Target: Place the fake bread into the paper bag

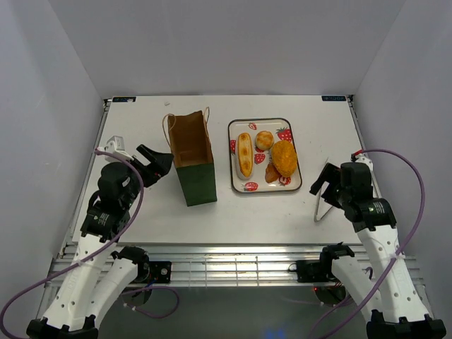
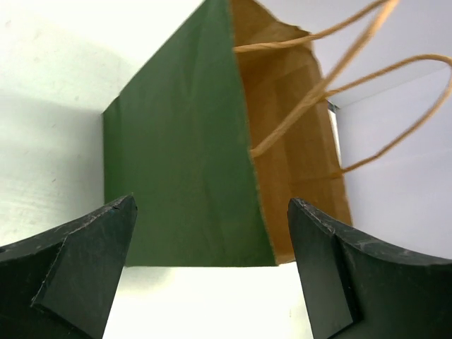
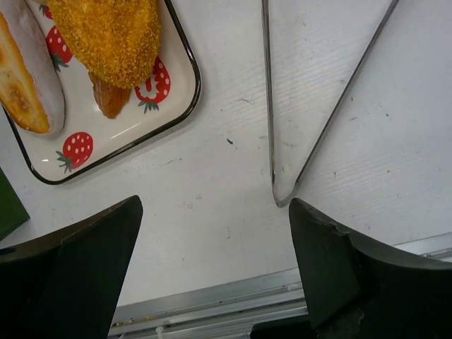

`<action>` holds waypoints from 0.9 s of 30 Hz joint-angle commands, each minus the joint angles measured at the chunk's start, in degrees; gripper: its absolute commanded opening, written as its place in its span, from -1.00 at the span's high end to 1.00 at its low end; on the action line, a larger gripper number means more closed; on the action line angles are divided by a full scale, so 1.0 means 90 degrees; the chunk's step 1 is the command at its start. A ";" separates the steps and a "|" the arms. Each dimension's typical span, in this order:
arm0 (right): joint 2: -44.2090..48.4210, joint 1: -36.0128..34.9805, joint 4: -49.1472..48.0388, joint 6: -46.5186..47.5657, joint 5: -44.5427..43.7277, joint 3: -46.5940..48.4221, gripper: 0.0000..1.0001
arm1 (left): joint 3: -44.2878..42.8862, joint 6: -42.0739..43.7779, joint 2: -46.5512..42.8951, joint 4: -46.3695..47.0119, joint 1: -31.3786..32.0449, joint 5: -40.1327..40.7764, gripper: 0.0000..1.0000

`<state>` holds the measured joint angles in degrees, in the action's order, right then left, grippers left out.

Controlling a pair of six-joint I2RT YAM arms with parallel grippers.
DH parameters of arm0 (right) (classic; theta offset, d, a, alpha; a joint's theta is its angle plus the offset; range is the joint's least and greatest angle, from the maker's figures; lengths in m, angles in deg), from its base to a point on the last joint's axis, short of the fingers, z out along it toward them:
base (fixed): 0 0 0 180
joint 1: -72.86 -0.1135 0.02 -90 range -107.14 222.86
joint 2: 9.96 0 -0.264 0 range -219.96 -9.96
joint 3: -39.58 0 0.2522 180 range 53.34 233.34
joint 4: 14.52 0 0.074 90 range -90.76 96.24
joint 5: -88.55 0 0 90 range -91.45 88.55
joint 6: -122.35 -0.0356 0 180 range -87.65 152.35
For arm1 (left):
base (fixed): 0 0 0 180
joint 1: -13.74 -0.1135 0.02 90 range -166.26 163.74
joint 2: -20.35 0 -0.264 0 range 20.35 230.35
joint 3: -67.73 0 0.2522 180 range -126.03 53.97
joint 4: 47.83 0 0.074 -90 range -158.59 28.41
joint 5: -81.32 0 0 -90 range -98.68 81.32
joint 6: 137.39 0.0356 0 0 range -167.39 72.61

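Both claws hang wide with nothing between their fingers: the left claw (image 2: 212, 203) high over the white table (image 1: 268, 212), the right claw (image 3: 215, 205) near the table's front edge. Straight ahead of the left claw, close but not touching it, stands the paper bag (image 2: 183, 141), upright, dark green outside and brown inside, its mouth open and its two tan loop handles (image 2: 332, 78) sticking out. Ahead and to the left of the right claw lies the strawberry-printed tray (image 3: 116, 131), which carries all the fake bread: the oval orange bun (image 1: 285, 157) nearest that claw, the long striped roll (image 1: 244, 155) farthest, the round bun (image 1: 264, 140) and the dark-brown piece (image 1: 272, 172) between them. A V-shaped wire (image 3: 269, 106) lies just ahead of the right claw.
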<state>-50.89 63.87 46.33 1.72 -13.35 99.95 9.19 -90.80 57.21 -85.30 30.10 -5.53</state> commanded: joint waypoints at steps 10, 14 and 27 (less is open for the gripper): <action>0.0192 0.0033 -0.0290 -0.0424 -0.0669 -0.0793 -0.80 | -0.0474 0.0155 -0.0248 -0.0746 0.0203 0.0743 -0.96; -0.0479 0.0033 -0.0487 -0.0746 -0.1108 -0.0921 -0.80 | -0.0699 0.0818 -0.0355 -0.0579 0.0418 0.0616 -0.96; -0.2268 0.0062 -0.0349 -0.1245 -0.2133 -0.0638 -0.80 | -0.0767 0.1221 -0.0766 -0.0443 0.1355 0.1436 -0.96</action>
<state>-69.05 64.13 44.19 -7.42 -27.60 91.91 3.16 -81.60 50.59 -90.00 40.09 4.29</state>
